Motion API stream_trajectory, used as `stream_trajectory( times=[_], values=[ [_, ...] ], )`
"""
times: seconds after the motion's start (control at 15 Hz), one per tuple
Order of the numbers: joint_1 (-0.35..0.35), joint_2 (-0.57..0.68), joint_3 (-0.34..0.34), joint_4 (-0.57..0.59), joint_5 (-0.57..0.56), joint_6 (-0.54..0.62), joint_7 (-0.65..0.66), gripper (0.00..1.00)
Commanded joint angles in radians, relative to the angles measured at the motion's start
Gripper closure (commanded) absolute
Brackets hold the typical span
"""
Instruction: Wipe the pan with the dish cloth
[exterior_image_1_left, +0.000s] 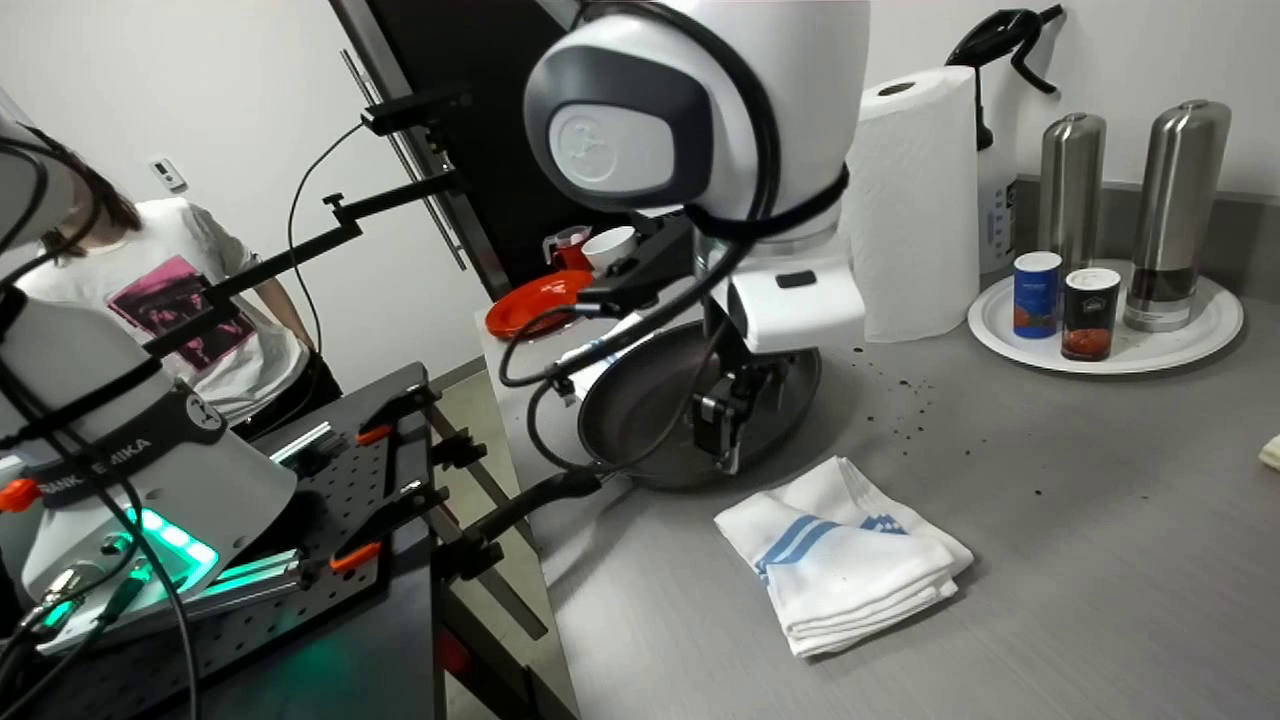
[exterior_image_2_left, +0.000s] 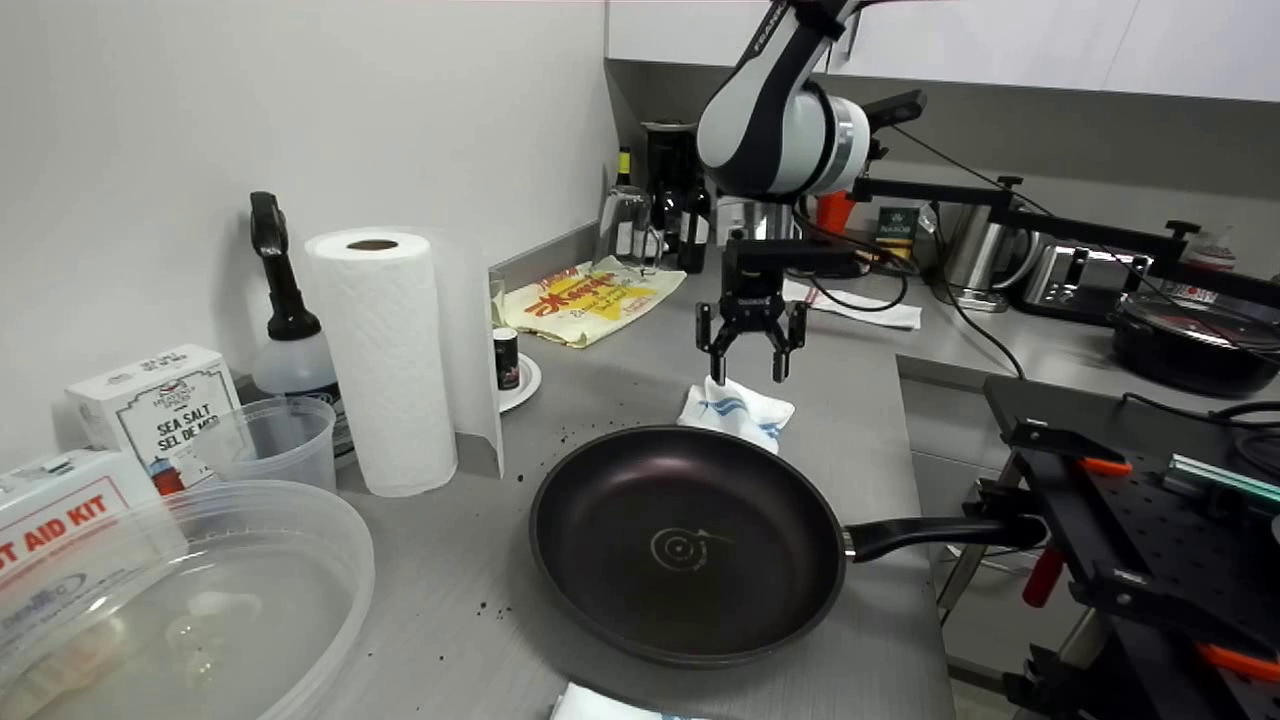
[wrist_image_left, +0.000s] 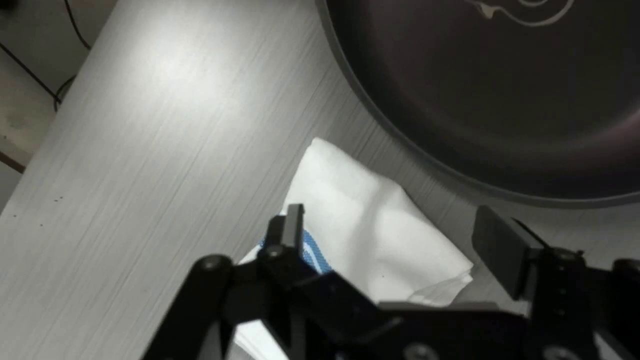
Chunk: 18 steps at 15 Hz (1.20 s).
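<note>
The dark round pan (exterior_image_1_left: 635, 405) lies on the grey counter with its black handle toward the robot base. It also shows in an exterior view (exterior_image_2_left: 600, 530) and at the top right of the wrist view (wrist_image_left: 500, 110). A folded white dish cloth with blue stripes (exterior_image_1_left: 850, 570) lies beside the pan, apart from its rim; it also shows here (exterior_image_2_left: 735, 412). My gripper (exterior_image_2_left: 749, 375) is open and empty, pointing down above this cloth. In the wrist view the open fingers (wrist_image_left: 388, 214) stand on either side of the cloth (wrist_image_left: 350, 200), which they partly hide.
A second white cloth (exterior_image_2_left: 605, 706) lies on the pan's opposite side. A paper towel roll (exterior_image_2_left: 385, 370), a clear container (exterior_image_2_left: 350, 600) and a white plate with shakers (exterior_image_1_left: 1000, 345) stand along the wall side. A red dish (exterior_image_1_left: 535, 303) is beyond the pan. Dark crumbs dot the counter.
</note>
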Motion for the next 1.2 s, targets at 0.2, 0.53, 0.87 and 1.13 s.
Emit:
stream_trajectory(
  times=[0.2,0.53,0.87,1.13],
  values=[
    [0.05,-0.408,0.02,-0.326,-0.019,-0.061,-0.144,0.0],
    [0.133,-0.678,0.045,-0.504,-0.127,-0.18,-0.203,0.0],
    [0.193,-0.877,0.095,-0.617,-0.212,-0.298,-0.283,0.0],
    [0.196,-0.842,0.093,-0.588,-0.193,-0.291,-0.264,0.0]
  ],
)
